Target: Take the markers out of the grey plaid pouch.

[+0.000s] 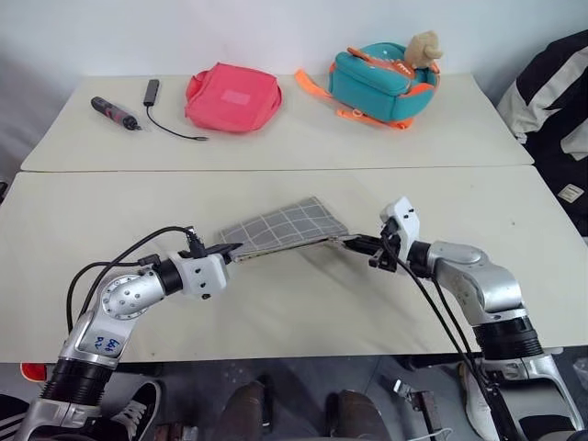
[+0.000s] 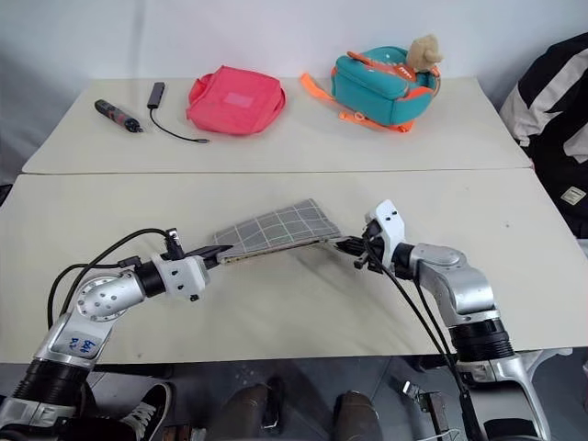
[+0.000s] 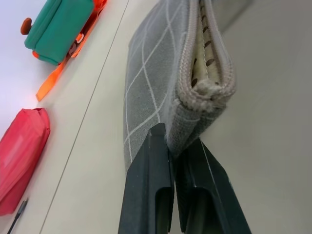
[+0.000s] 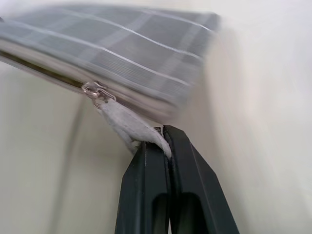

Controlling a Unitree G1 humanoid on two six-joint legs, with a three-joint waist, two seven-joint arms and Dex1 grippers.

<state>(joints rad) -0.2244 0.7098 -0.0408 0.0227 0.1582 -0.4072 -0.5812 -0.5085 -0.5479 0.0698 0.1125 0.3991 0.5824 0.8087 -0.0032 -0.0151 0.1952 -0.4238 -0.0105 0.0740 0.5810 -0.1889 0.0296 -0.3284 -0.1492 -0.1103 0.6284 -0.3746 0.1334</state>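
The grey plaid pouch (image 1: 285, 227) is held just above the near table, stretched between my two grippers. My left gripper (image 1: 230, 248) is shut on the pouch's left corner, and the left wrist view shows the black fingers (image 3: 146, 185) pinching the fabric below the zipper end. There the zipper gapes a little and the pale dotted lining (image 3: 202, 63) shows. My right gripper (image 1: 354, 243) is shut on the grey fabric pull tab (image 4: 124, 124), which hangs from the zipper ring at the pouch's right end. The markers are hidden.
On the far table lie a pink pouch (image 1: 232, 97), a teal bag (image 1: 378, 83) with orange straps, a dark pen-shaped tool (image 1: 114, 112) and a black cable (image 1: 165, 115). A black-and-white striped garment (image 1: 556, 101) lies at the right edge.
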